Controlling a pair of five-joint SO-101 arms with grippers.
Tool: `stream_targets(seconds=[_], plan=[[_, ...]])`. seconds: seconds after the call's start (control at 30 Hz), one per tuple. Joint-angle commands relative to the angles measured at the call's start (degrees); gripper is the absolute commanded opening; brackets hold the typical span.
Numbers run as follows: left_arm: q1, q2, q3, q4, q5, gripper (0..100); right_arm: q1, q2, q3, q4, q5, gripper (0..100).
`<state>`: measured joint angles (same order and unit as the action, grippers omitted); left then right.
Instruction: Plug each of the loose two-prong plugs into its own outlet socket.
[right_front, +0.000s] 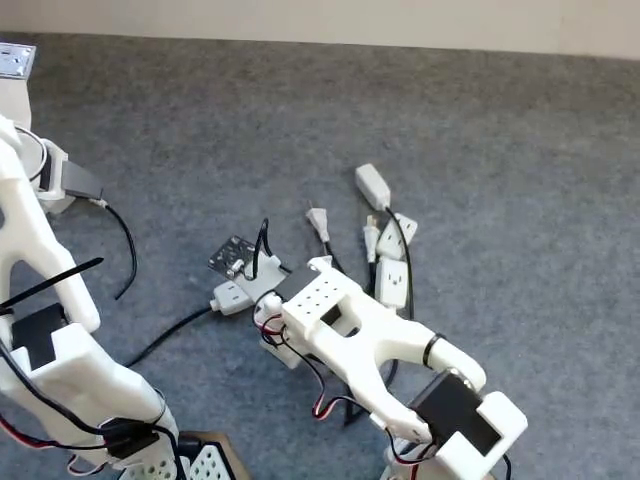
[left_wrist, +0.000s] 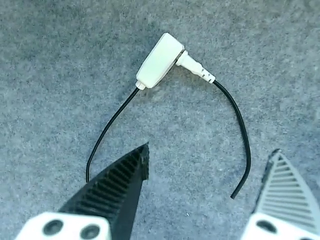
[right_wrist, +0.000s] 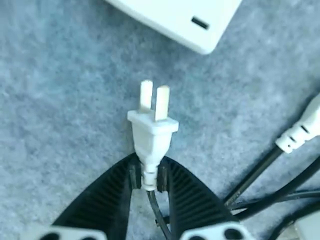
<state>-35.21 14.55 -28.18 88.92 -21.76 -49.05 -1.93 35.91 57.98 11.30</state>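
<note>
That looked like a robotics lab bench: grey carpet mat (right_front: 480, 130), two white printed arms (right_front: 370, 340) trailing bare wiring (right_front: 322, 398), an exposed circuit board (right_front: 232, 258), loose outlet sockets (right_front: 393, 282).

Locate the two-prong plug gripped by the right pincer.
In the right wrist view, the two-prong plug is clamped at its cord end in the right pincer, prongs pointing at a white outlet socket ahead, not touching it.
</note>
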Motion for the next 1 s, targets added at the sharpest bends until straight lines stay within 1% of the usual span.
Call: stream_targets(seconds=[0.0,0.1,0.17,0.2,0.33,0.43,0.53,0.63,0.73,0.8,0.97], plan=[[-1.0,-0.4,-1.8,0.4,-0.6,36,1.4,-0.7,-2.4,-1.0,-0.1,0.5],[-1.1,-0.4,-1.8,0.5,-0.6,36,3.0,-4.1,-2.3,-1.1,-1.0,0.5],[-1.3,-0.5,-1.8,0.6,-1.2,36,3.4,-9.6,-0.9,-1.7,-1.8,0.5],[-1.3,-0.7,-1.8,0.7,-2.6,36,3.2,-13.3,0.7,-3.4,-2.0,0.5],[-1.0,-1.1,-2.3,4.0,-4.4,36,-0.8,-31.7,14.1,-12.2,-2.0,0.5],[-0.8,-2.7,-2.1,4.4,-5.2,36,-2.9,-43.6,23.7,-16.5,-1.8,0.5],[1.8,-6.6,-0.2,5.9,-6.9,36,-3.3,-50.2,27.0,-16.7,-1.7,0.5],[6.5,-13.6,3.7,7.3,-7.6,36,-3.3,-51.1,27.3,-16.8,-1.7,0.5],[11.4,-23.8,11.5,6.2,-7.6,36,-3.3,-50.2,27.6,-18.2,-1.9,0.5],[13.8,-32.0,21.3,2.3,-7.6,36,-3.3,-50.0,28.9,-18.9,-1.9,0.5],[19.1,-54.4,55.9,-17.3,-7.6,36,-3.3,-50.1,33.3,-22.5,-2.0,0.5]])
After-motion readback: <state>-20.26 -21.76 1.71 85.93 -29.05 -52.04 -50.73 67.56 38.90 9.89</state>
